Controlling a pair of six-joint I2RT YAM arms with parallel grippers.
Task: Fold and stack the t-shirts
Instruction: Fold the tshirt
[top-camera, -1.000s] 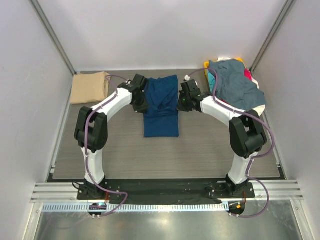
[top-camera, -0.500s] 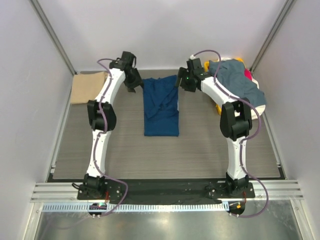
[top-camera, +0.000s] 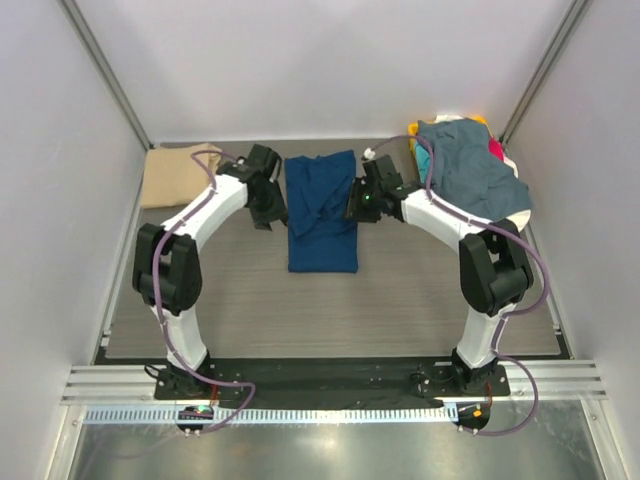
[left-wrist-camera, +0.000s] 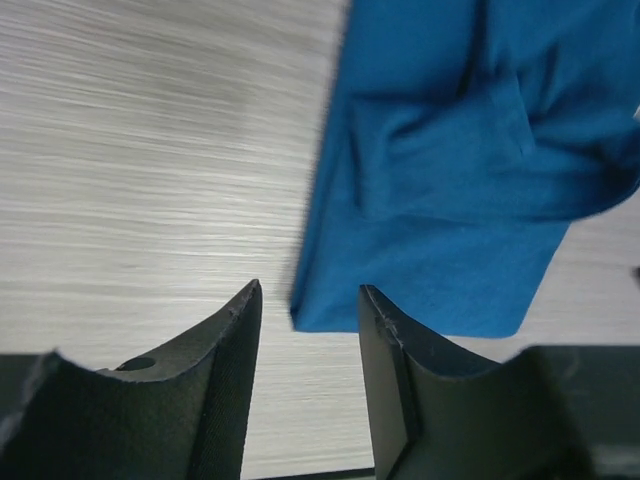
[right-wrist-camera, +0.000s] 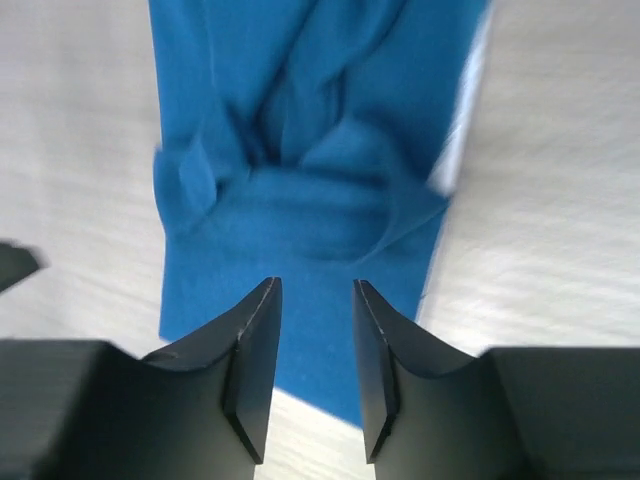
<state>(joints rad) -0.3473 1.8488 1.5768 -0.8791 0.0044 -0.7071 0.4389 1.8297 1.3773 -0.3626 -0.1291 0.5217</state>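
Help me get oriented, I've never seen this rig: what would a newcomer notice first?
A navy blue cloth t-shirt folded into a long strip lies in the middle, with the open left tool and open right tool flanking it. A heap of mixed t-shirts topped by a slate-blue one fills the far right corner, and a folded tan t-shirt sits far left.

Open table (top-camera: 300, 310) in front; shirt heap (top-camera: 475, 175) blocks the far right corner, tan shirt (top-camera: 172, 178) far left.
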